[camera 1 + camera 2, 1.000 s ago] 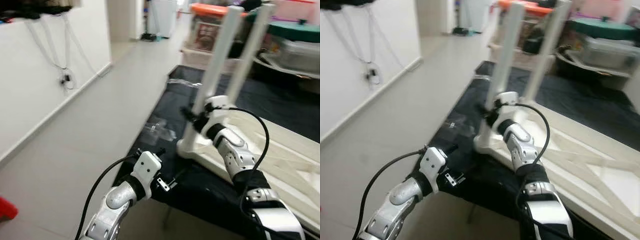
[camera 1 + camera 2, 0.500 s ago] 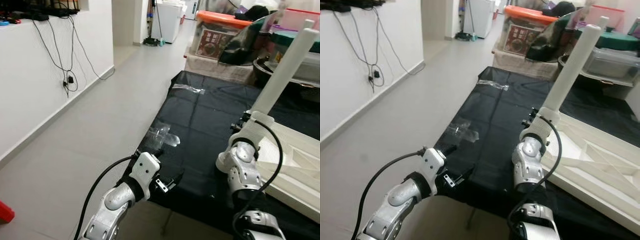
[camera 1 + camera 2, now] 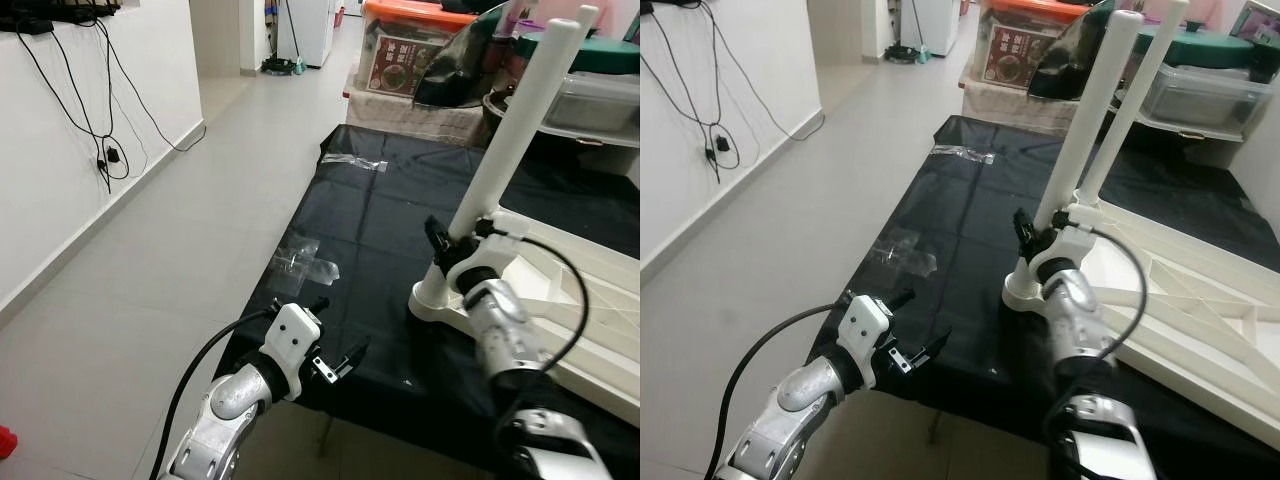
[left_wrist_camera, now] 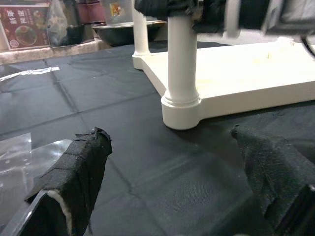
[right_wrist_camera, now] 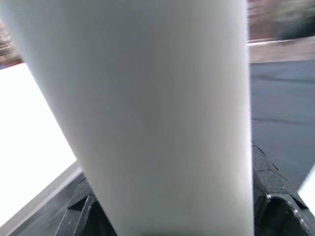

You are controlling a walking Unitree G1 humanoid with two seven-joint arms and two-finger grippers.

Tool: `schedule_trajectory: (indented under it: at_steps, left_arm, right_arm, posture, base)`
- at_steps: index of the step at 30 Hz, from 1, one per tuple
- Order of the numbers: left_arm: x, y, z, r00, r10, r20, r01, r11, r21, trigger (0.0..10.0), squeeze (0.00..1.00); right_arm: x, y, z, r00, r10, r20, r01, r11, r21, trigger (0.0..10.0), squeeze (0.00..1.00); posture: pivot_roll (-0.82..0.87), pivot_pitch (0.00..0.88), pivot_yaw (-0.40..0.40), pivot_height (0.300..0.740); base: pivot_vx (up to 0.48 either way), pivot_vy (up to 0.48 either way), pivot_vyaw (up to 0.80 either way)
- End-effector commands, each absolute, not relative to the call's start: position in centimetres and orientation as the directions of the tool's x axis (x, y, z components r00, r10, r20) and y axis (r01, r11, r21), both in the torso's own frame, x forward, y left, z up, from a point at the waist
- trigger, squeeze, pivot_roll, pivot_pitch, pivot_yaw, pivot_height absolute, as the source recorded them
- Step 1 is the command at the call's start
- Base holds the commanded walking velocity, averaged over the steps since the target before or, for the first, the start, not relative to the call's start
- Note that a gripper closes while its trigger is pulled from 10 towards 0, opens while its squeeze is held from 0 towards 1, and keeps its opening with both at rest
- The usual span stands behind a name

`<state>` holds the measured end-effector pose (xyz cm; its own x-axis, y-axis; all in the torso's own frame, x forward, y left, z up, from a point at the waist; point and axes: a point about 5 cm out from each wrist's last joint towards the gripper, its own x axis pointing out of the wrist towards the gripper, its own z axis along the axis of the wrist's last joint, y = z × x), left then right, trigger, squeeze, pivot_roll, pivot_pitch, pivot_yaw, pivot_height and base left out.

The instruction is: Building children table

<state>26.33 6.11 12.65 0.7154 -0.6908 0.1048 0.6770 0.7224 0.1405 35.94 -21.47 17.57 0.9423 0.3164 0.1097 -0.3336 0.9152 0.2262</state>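
The white children's table lies upside down on a black sheet, with its legs pointing up. My right gripper is shut on the nearest leg just above its base; the leg sits close between the black fingers. A second leg rises behind it. My left gripper hovers open over the sheet's near edge, holding nothing. Its padded fingers point toward the same leg.
A crumpled clear plastic bag and a strip of tape lie on the sheet. Storage boxes, one with an orange lid, crowd the far end. The grey floor runs along the left beside a white wall with hanging cables.
The camera has swung about, so the whole scene shifted. My right gripper stays clamped on the table leg throughout, and my left gripper hangs open in much the same pose.
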Motion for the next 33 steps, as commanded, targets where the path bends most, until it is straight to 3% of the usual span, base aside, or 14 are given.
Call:
schedule_trajectory:
  at_steps: [1, 3, 6, 13, 14, 16, 18, 19, 22, 24, 26, 27, 29, 33]
  left_arm:
    - [26.3, 5.8, 12.5, 0.707, -0.701, 0.099, 0.687, 0.713, 0.142, 10.0, 0.0]
    - [26.4, 5.8, 12.5, 0.707, -0.7, 0.099, 0.686, 0.714, 0.141, 10.0, 0.0]
    - [26.4, 5.8, 12.5, 0.707, -0.7, 0.1, 0.686, 0.714, 0.141, 10.0, 0.0]
    - [26.2, 5.8, 12.5, 0.71, -0.698, 0.1, 0.683, 0.716, 0.144, 10.0, 0.0]
    - [26.2, 5.8, 12.5, 0.71, -0.697, 0.1, 0.683, 0.716, 0.144, 10.0, 0.0]
    - [26.2, 5.9, 12.5, 0.71, -0.697, 0.1, 0.683, 0.716, 0.144, 10.0, 0.0]
    - [26.1, 5.9, 12.5, 0.709, -0.698, 0.098, 0.684, 0.715, 0.144, 10.0, 0.0]
    - [26.1, 5.9, 12.5, 0.709, -0.698, 0.098, 0.684, 0.715, 0.144, 10.0, 0.0]
    - [26.1, 5.9, 12.5, 0.709, -0.699, 0.097, 0.685, 0.714, 0.143, 10.0, 0.0]
    - [26.1, 5.9, 12.5, 0.708, -0.699, 0.096, 0.685, 0.714, 0.143, 10.0, 0.0]
    - [26.1, 5.9, 12.5, 0.708, -0.7, 0.096, 0.686, 0.713, 0.142, 10.0, 0.0]
    - [26.1, 5.9, 12.5, 0.708, -0.7, 0.096, 0.686, 0.713, 0.142, 10.0, 0.0]
    - [26.1, 5.9, 12.5, 0.707, -0.701, 0.095, 0.688, 0.712, 0.141, 10.0, 0.0]
    - [26.2, 5.8, 12.5, 0.705, -0.703, 0.094, 0.69, 0.71, 0.14, 10.0, 0.0]
  right_arm:
    - [35.7, -19.1, 17.2, 0.865, 0.493, 0.092, -0.501, 0.836, 0.224, 10.0, 0.0]
    - [34.9, -17.9, 16.9, 0.669, 0.743, 0.029, -0.737, 0.657, 0.155, 10.0, 0.0]
    - [34.8, -17.6, 16.7, 0.63, 0.776, 0.012, -0.769, 0.622, 0.148, 10.0, 0.0]
    - [34.5, -15.8, 16.3, 0.402, 0.914, -0.053, -0.903, 0.406, 0.14, 10.0, 0.0]
    - [34.4, -15.4, 16.2, 0.371, 0.926, -0.07, -0.916, 0.377, 0.135, 0.0, 0.0]
    - [34.4, -15.2, 16.2, 0.355, 0.931, -0.081, -0.923, 0.363, 0.131, 0.0, 0.0]
    - [35.4, -15.1, 16.2, 0.493, 0.867, -0.076, -0.863, 0.498, 0.082, 0.0, 0.0]
    - [35.4, -15.1, 16.2, 0.493, 0.867, -0.076, -0.863, 0.498, 0.082, 0.0, 0.0]
    - [37.2, -16.2, 16.2, 0.753, 0.656, -0.057, -0.653, 0.755, 0.063, 0.0, 0.0]
    - [37.5, -16.5, 16.2, 0.796, 0.603, -0.057, -0.599, 0.798, 0.067, 0.0, 0.0]
    - [38.5, -20.1, 15.9, 0.986, 0.152, -0.066, -0.143, 0.982, 0.123, 0.0, 0.0]
    - [38.5, -20.1, 15.9, 0.986, 0.152, -0.066, -0.143, 0.982, 0.123, 0.0, 0.0]
    - [37.7, -23.6, 15.1, 0.955, -0.271, -0.119, 0.289, 0.942, 0.171, 0.0, 0.0]
    - [36.1, -25.2, 14.2, 0.842, -0.519, -0.151, 0.54, 0.818, 0.198, 0.0, 0.0]
  posture:
    - [0.12, 0.0, -0.098, 0.74]
    - [0.13, 0.0, -0.107, 0.74]
    - [0.13, 0.0, -0.107, 0.74]
    - [0.14, 0.0, -0.118, 0.74]
    - [0.15, 0.0, -0.121, 0.74]
    - [0.15, 0.0, -0.121, 0.74]
    - [0.15, 0.0, -0.118, 0.74]
    - [0.15, 0.0, -0.118, 0.74]
    - [0.15, 0.0, -0.118, 0.74]
    - [0.15, 0.0, -0.118, 0.74]
    - [0.14, 0.0, -0.112, 0.74]
    - [0.14, 0.0, -0.112, 0.74]
    - [0.14, 0.0, -0.112, 0.74]
    - [0.13, 0.0, -0.105, 0.74]
  base:
    - [0.0, 0.0, 0.0]
    - [0.0, 0.0, 0.0]
    - [0.0, 0.0, 0.0]
    - [0.0, 0.0, 0.0]
    - [0.0, 0.0, 0.0]
    - [0.0, 0.0, 0.0]
    - [0.0, 0.0, 0.0]
    - [0.0, 0.0, 0.0]
    - [0.0, 0.0, 0.0]
    - [0.0, 0.0, 0.0]
    - [0.0, 0.0, 0.0]
    - [0.0, 0.0, 0.0]
    - [0.0, 0.0, 0.0]
    - [0.0, 0.0, 0.0]
